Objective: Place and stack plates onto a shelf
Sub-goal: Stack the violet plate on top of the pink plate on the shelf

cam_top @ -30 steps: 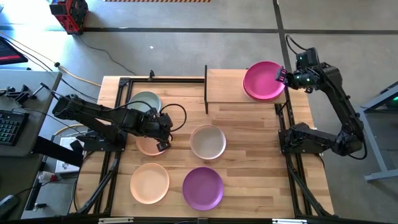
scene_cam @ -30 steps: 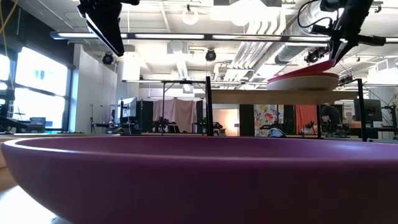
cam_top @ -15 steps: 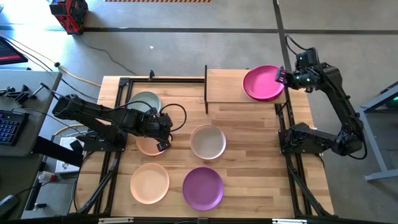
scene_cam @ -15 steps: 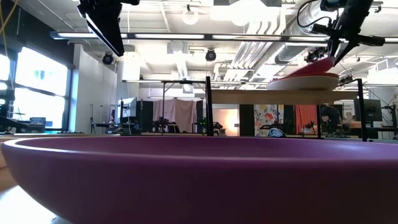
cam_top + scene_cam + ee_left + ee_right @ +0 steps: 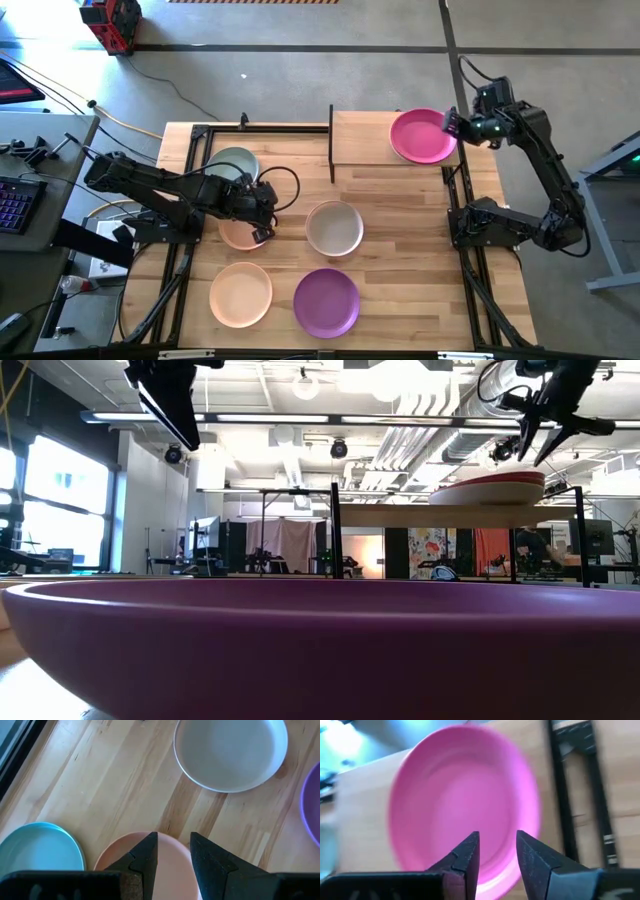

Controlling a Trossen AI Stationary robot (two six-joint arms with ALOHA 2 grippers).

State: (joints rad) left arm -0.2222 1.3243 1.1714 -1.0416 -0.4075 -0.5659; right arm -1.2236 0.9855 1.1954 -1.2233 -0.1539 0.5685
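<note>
The magenta plate (image 5: 422, 136) lies flat on top of a pale plate (image 5: 487, 493) at the right end of the shelf (image 5: 360, 140). My right gripper (image 5: 450, 124) is open just above the magenta plate's right rim (image 5: 532, 458), its fingers apart over that rim (image 5: 497, 837) and clear of it. My left gripper (image 5: 262, 228) is open in the air over a terracotta plate (image 5: 170, 870) lying on the table's left half, and touches nothing.
On the tabletop lie a sage green plate (image 5: 233, 165) at the far left, an off-white plate (image 5: 334, 228) in the middle, a pale peach plate (image 5: 240, 293) and a purple plate (image 5: 326, 302) near the front edge. The shelf's left half is bare.
My right gripper has opened and let go of the magenta plate's right rim. The plate, which was tilted with that rim raised, has dropped flat onto the pale plate below it.
</note>
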